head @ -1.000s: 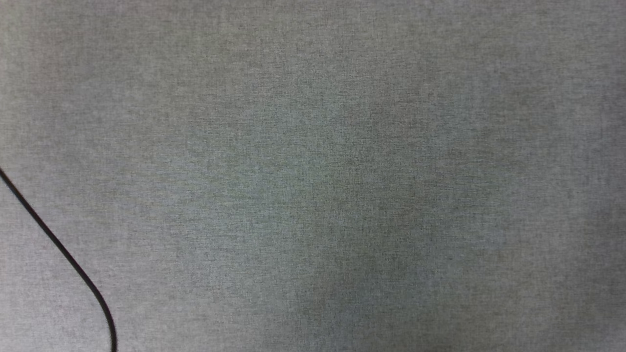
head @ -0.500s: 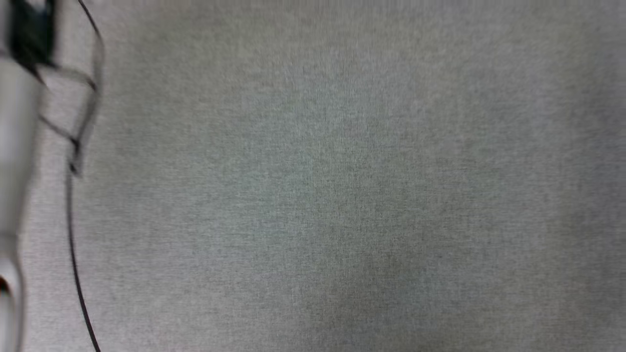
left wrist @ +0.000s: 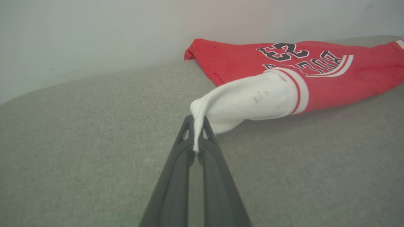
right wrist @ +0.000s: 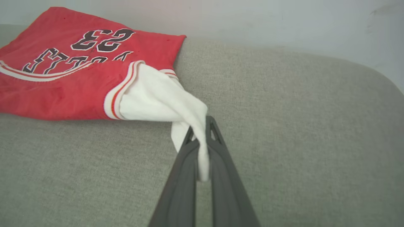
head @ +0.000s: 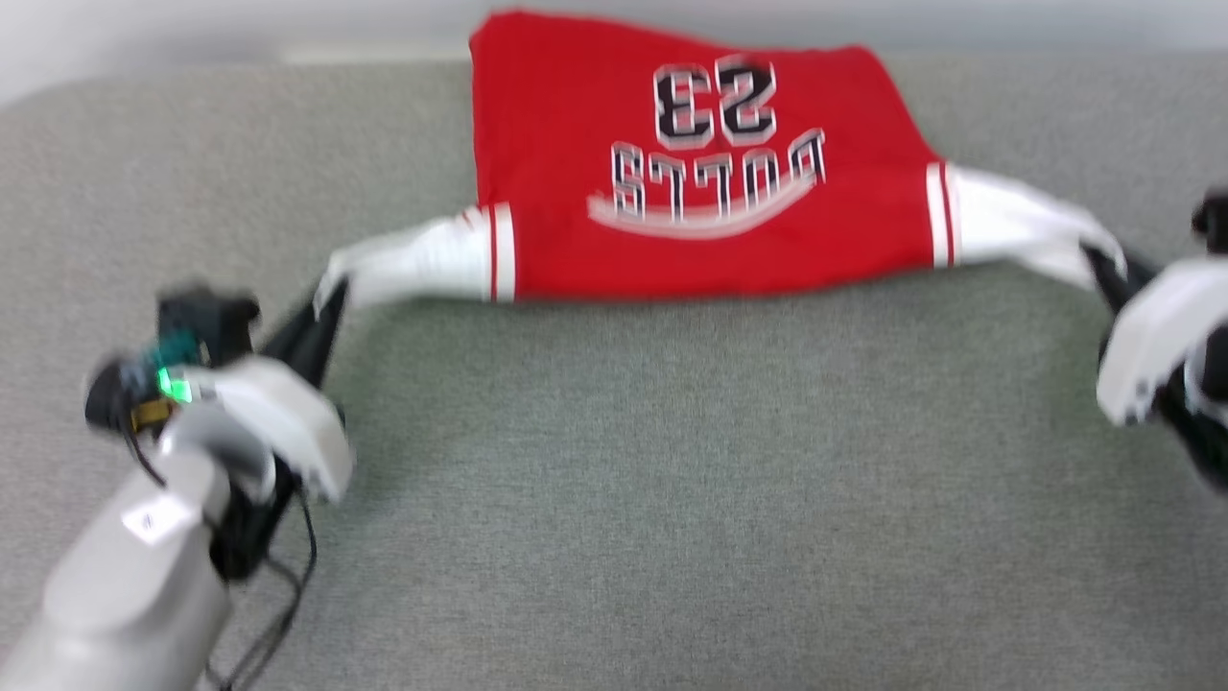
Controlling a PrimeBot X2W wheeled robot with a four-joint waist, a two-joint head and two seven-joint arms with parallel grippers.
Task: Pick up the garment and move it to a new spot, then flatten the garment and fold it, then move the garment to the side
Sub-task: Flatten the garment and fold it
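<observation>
The garment (head: 691,163), a red jersey T-shirt with white sleeves and black lettering and number facing up, is stretched across the far part of the grey table. My left gripper (head: 331,293) is shut on the end of its left white sleeve (left wrist: 246,101). My right gripper (head: 1103,264) is shut on the end of the right white sleeve (right wrist: 161,97). In the left wrist view my left gripper (left wrist: 196,132) pinches bunched white cloth; in the right wrist view my right gripper (right wrist: 200,135) does the same. Both sleeves are pulled outward, and the red body (right wrist: 63,69) lies on the surface.
The grey fabric-covered table (head: 672,499) spreads wide in front of the shirt. A pale wall (left wrist: 94,37) stands close behind the table's far edge, right by the shirt's hem. Black cables (head: 278,614) hang by my left forearm.
The head view has swung from bare grey cloth to the shirt and both arms; this is the camera moving. The blurred left arm had come into view half a second ago.
</observation>
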